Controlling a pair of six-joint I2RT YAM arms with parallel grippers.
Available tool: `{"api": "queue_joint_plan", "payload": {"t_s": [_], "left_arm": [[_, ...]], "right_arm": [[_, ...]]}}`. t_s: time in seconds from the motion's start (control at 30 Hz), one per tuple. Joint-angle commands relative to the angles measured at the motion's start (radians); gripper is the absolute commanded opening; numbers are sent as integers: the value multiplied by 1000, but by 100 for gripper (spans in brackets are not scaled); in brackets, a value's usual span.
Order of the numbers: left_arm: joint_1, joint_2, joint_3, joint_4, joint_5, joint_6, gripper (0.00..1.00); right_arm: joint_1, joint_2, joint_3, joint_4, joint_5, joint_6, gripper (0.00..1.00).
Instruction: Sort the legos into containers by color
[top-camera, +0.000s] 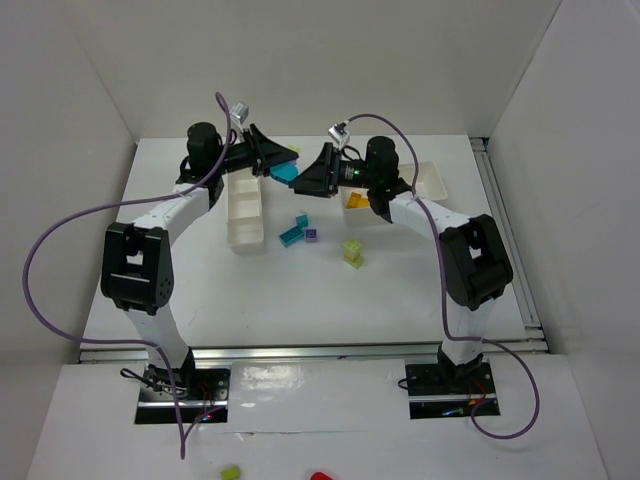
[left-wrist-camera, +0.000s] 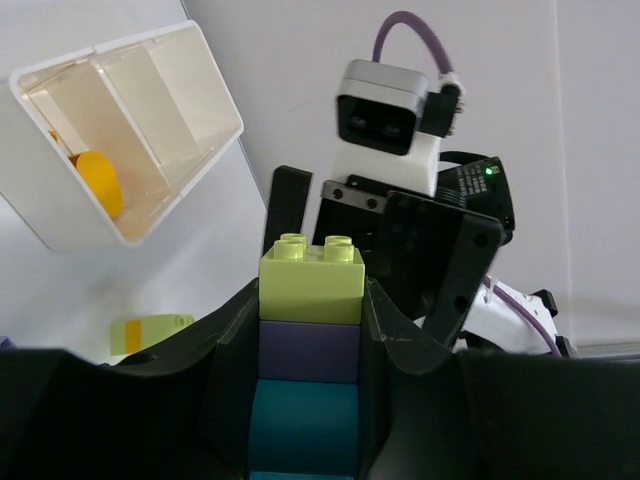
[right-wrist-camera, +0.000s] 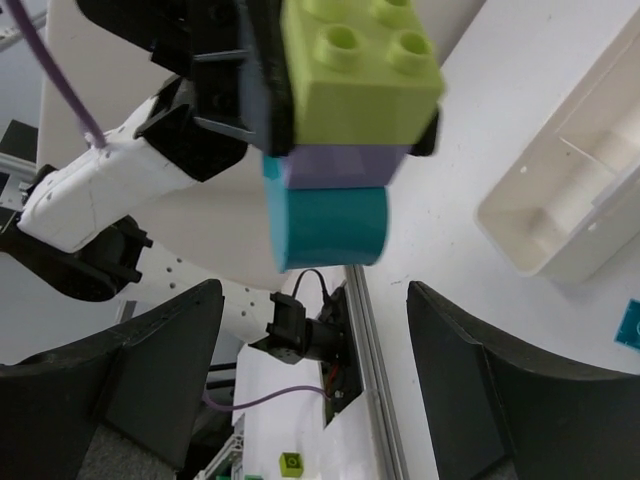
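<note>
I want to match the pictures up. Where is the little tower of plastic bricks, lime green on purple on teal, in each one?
Top external: the lime, purple and teal plastic brick tower is at the far middle, at the left arm's tip.
Left wrist: bottom centre, lime brick uppermost.
Right wrist: top centre, lime brick uppermost.
Shared landmark: the left gripper, whose black fingers clamp the tower in every view.

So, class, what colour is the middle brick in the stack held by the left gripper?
Purple; the middle brick shows best in the left wrist view.
</note>
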Motion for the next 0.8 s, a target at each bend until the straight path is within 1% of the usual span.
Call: {"api": "queue_joint_plan", "payload": {"t_s": [0.0, 0.07, 0.1, 0.17, 0.23, 0.37, 0.43, 0.47, 0.5, 0.6, 0.7, 0.73, 0.77], "left_arm": [[11, 17, 56, 25, 39, 27, 0], [11, 17, 45, 46, 39, 18, 0], [11, 17, 30, 59, 50, 4, 0], [11, 17, 19, 68, 50, 4, 0], [11, 17, 19, 68, 50, 4, 0], [11, 17, 19, 67, 50, 4, 0], [11, 17, 19, 67, 59, 4, 0], [11, 17, 19, 76, 59, -5, 0], [11, 17, 19, 76, 59, -5, 0], [11, 17, 31, 65, 59, -5, 0], [11, 17, 31, 74, 68, -5, 0], [2, 17, 31, 74, 68, -5, 0], [2, 17, 22, 83, 68, -5, 0]], "right_arm": [[14, 8, 80, 97, -25, 20, 81], [23, 26, 114, 97, -16, 20, 80], [23, 40, 123, 97, -16, 20, 75], [23, 54, 138, 120, -16, 29, 71], [23, 66, 151, 130, -27, 58, 62], [32, 91, 161, 165, -45, 90, 62], [32, 100, 172, 174, -45, 90, 68], [32, 100, 183, 162, -45, 90, 74], [32, 111, 183, 162, -45, 90, 77], [32, 111, 183, 162, -33, 81, 77], [32, 111, 183, 185, -24, 92, 65], [32, 111, 183, 185, -15, 92, 56], [32, 120, 183, 185, -15, 92, 53]]}}
